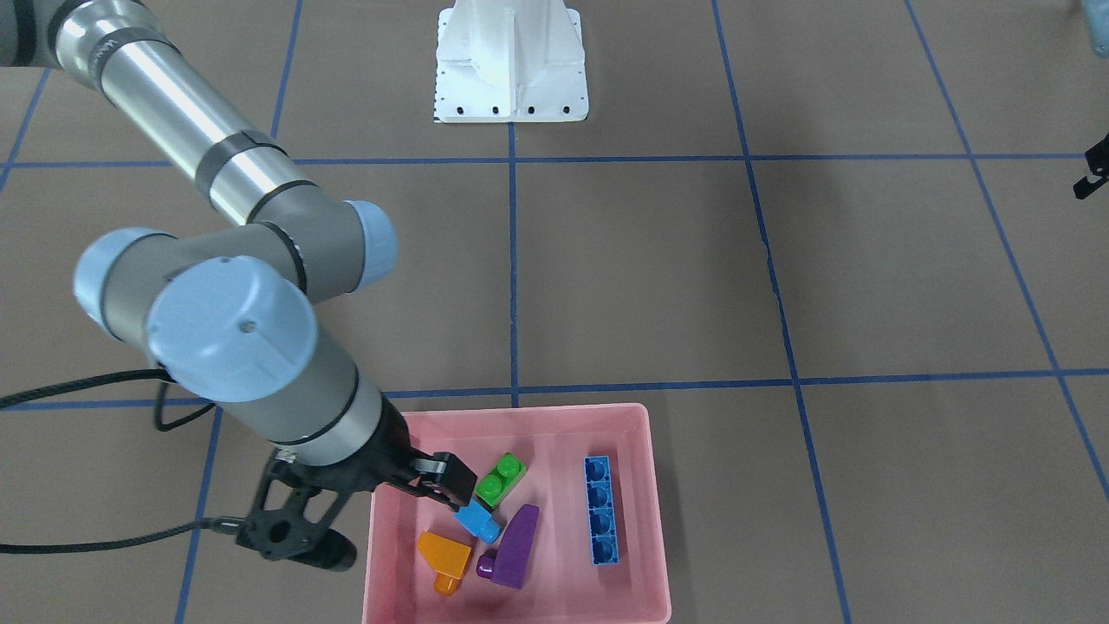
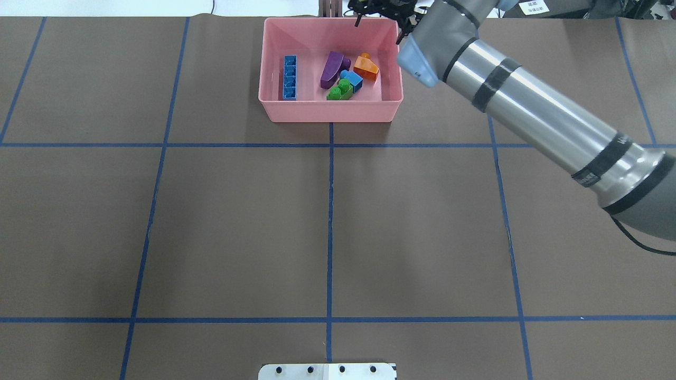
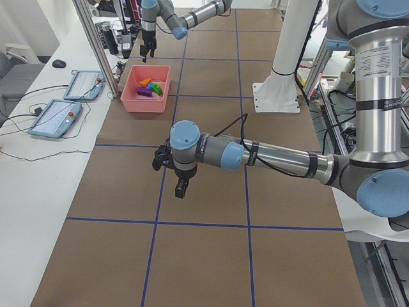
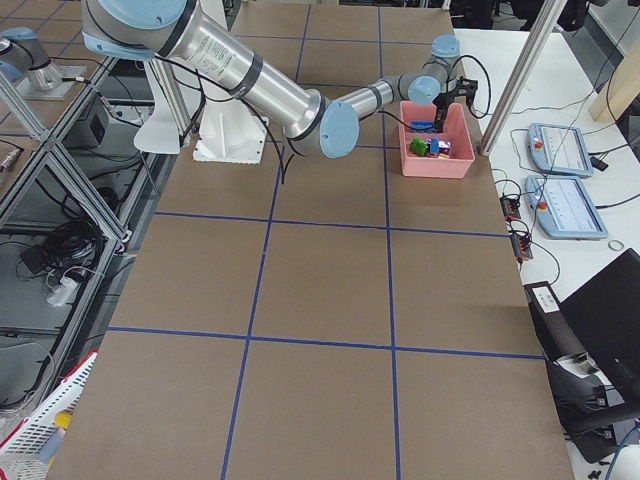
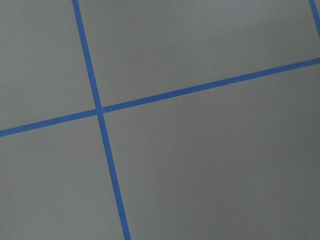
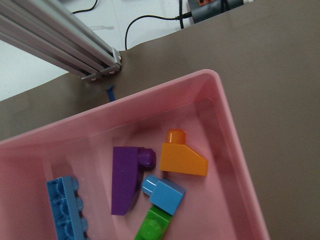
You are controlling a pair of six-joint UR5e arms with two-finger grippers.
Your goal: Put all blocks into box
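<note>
While the right gripper [image 1: 449, 485] hangs above one end of the pink box [image 1: 520, 412], jaws spread wide, long blue brick [image 1: 601, 511] at the end farthest from it, purple sloped brick [image 1: 513, 548] and orange sloped brick [image 1: 446, 555] nearer, green brick [image 1: 501, 479] beside its tip, small blue brick [image 1: 476, 522] just under it, left gripper [image 3: 181, 185] well apart from the box, state unclear.
</note>
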